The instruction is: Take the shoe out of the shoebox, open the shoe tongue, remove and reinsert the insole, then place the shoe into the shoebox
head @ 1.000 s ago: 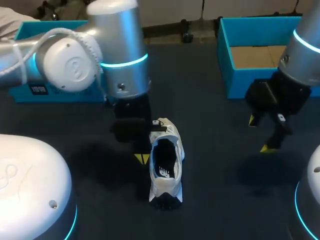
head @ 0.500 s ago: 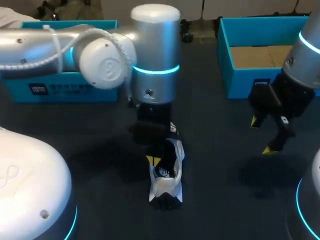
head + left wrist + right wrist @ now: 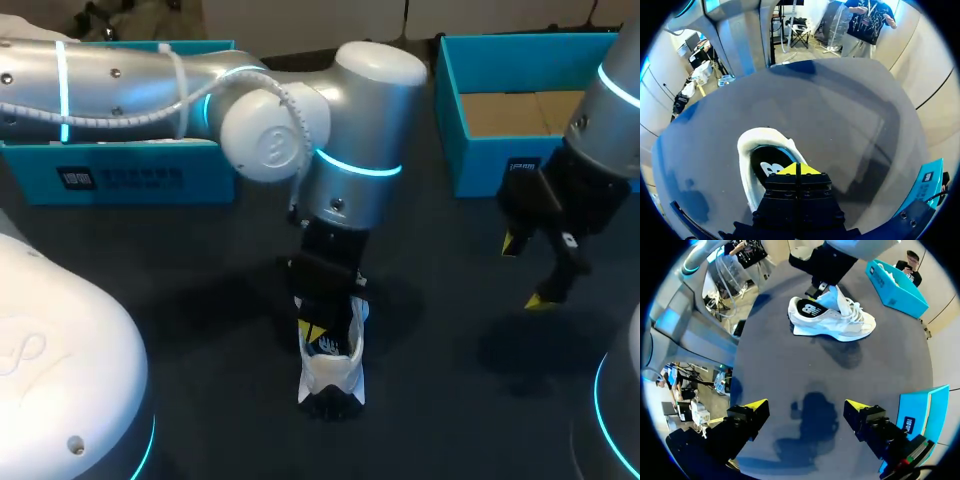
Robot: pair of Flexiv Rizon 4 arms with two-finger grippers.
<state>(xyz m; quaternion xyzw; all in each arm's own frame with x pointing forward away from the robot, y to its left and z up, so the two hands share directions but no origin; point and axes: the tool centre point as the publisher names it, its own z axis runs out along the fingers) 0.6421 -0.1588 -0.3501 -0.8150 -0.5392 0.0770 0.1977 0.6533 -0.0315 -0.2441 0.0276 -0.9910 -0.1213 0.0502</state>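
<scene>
Left end effector: clenched, its two yellow tips meeting edge to edge. It points down into the mouth of the shoe. Whether it nips anything cannot be told.
Insole: dark with a white mark, lying inside the shoe directly under the left tips.
Shoe: white, upright on its sole on the worktop, out of the shoebox. Its heel faces the robot, and its laces are hidden under the left arm in the head view.
Right end effector: released, fingers spread wide with only the bare worktop between them. It hangs above the worktop, well apart from the shoe and just in front of the shoebox.
Shoebox: blue, open, cardboard floor showing. It stands at the far right of the worktop.
Second box: blue, at the far left, partly behind the left arm.
Right wrist view: shoe ahead of the open fingers, insole exposed at the heel end.
</scene>
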